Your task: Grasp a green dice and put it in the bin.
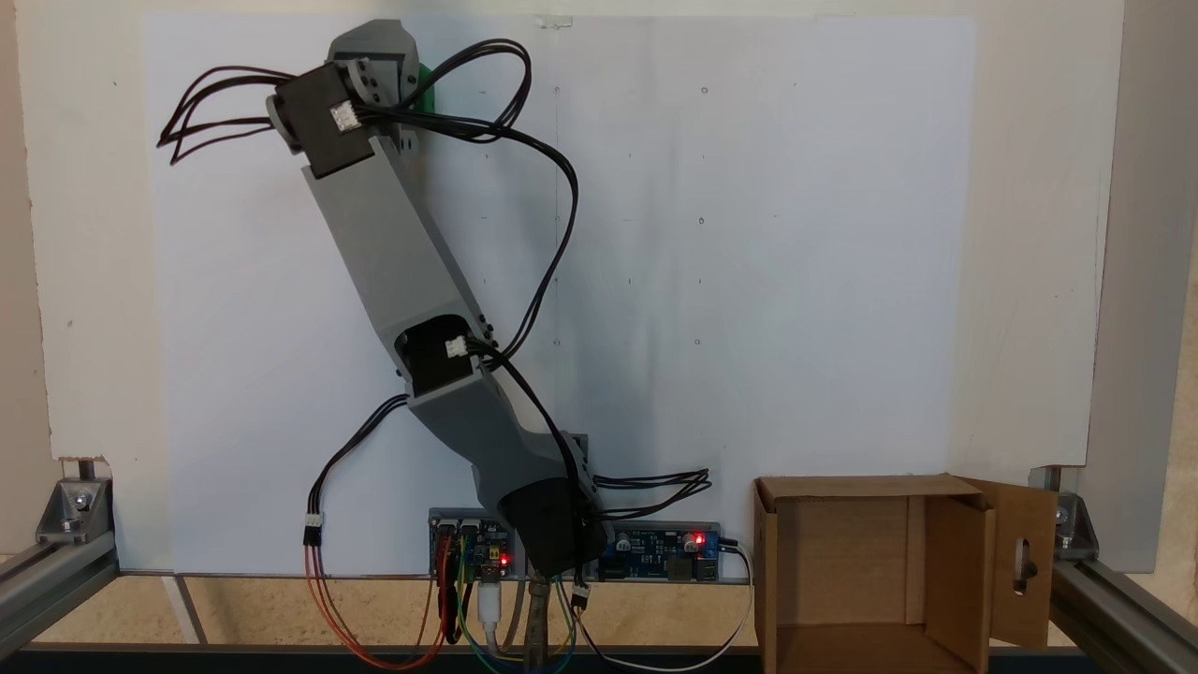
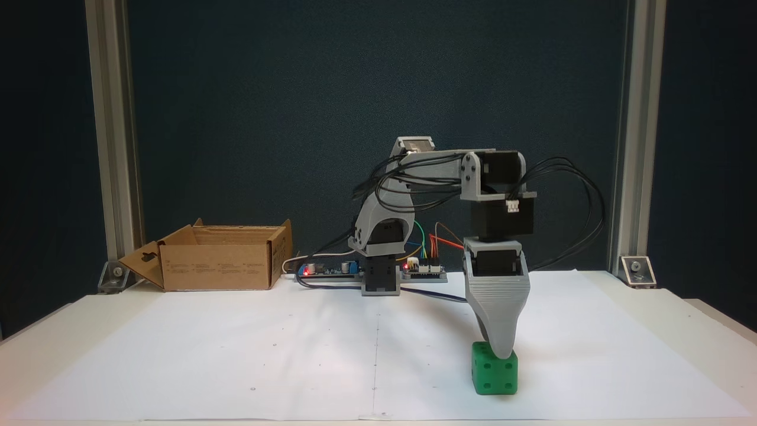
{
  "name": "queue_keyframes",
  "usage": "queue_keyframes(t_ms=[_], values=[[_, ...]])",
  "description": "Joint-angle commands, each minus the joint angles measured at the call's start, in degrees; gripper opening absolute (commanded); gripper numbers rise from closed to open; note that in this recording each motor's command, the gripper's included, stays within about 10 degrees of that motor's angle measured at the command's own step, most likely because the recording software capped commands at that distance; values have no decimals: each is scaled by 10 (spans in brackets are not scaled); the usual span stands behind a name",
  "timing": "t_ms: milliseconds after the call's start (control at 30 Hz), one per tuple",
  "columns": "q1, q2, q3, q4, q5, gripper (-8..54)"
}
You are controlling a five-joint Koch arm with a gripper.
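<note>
Hovering low right of frame, the grey gripper (image 2: 501, 354), jaw state unclear, could knock the small bright green plastic dice (image 2: 494, 371) aside.

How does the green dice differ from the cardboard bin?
The green dice is small, bright green plastic with pips; the bin is far bigger, brown cardboard with flaps. The dice sits under the gripper; the bin stands apart, near the arm's base. Both are box-shaped and rest on the table.
</note>
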Motion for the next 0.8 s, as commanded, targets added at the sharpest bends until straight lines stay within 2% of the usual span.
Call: queue_keyframes(t_ms=[0, 533, 600, 767], values=[[0, 5, -38, -7, 34, 432], [7, -30, -38, -25, 33, 412], [7, -33, -38, -25, 33, 388], [8, -41, -38, -25, 33, 386]])
